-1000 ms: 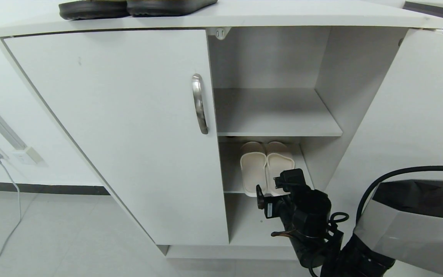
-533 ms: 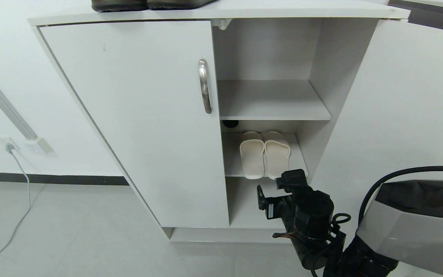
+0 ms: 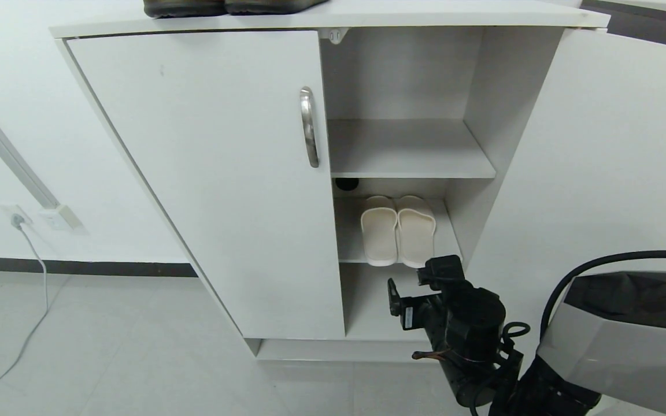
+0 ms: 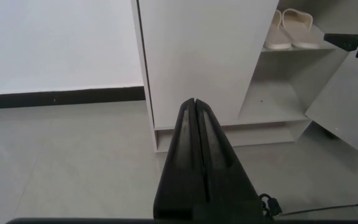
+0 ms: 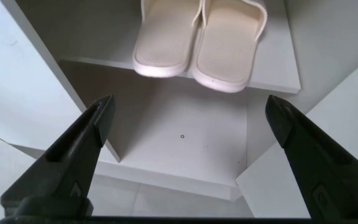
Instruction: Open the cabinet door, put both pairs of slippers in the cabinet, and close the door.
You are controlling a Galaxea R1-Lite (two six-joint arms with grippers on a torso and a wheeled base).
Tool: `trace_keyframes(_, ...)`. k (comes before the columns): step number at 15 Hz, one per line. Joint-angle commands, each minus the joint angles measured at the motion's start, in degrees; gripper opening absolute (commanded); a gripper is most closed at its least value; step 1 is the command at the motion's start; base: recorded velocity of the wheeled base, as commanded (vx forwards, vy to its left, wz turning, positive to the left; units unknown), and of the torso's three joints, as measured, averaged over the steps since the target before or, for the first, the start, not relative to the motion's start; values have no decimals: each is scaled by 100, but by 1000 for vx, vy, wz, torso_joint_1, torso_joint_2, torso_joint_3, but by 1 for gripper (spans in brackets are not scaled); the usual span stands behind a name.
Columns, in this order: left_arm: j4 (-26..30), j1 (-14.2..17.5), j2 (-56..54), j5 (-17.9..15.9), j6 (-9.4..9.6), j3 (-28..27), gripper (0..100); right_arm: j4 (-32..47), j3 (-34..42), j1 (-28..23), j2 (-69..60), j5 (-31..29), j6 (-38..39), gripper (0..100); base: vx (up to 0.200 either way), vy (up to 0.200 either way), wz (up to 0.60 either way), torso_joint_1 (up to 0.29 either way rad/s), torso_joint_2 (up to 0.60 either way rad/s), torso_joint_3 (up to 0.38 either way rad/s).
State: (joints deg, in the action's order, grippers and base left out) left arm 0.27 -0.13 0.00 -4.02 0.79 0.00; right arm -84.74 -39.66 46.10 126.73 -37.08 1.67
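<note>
A pair of white slippers (image 3: pixel 398 228) (image 5: pixel 197 37) (image 4: pixel 289 28) lies side by side on the cabinet's middle shelf (image 3: pixel 344 242), their front ends slightly over its edge. A pair of black slippers (image 3: pixel 223 7) rests on the cabinet top. My right gripper (image 3: pixel 417 280) (image 5: pixel 190 109) stands open and empty just in front of and below the white slippers, level with the lowest compartment. My left gripper (image 4: pixel 194 104) is shut on nothing, held out over the floor in front of the closed left door (image 4: pixel 197 56).
The right door (image 3: pixel 599 162) is swung wide open beside my right arm. The left door (image 3: pixel 211 173) with its metal handle (image 3: pixel 308 127) is closed. The upper shelf (image 3: pixel 408 153) holds nothing. A wall socket and cable (image 3: pixel 21 222) are at the left over grey floor.
The whole head view has shifted: the camera drew back from the cabinet. My open right gripper, which overlapped the white slippers' front ends, now barely overlaps them.
</note>
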Motion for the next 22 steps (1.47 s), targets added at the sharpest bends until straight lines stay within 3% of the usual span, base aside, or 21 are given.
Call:
trace_keyframes(1, 0, -4, 9, -2, 0, 0, 0, -34, 28, 4, 0, -1, 0, 100, 0, 0, 0, 0, 0, 0)
trace_keyframes(10, 0, -4, 9, -2, 9, 0, 0, -52, 90, 4, 0, -18, -9, 100, 0, 0, 0, 2, 2, 149)
trace_keyframes(19, 0, -4, 9, -2, 9, 0, 0, -43, 134, -14, 44, -18, -26, 100, 0, 0, 0, 0, 0, 0)
trace_keyframes(22, 0, 5, 9, -2, 9, 0, 0, -43, 142, -23, 44, -18, -26, 100, 0, 200, 0, 4, 2, 6)
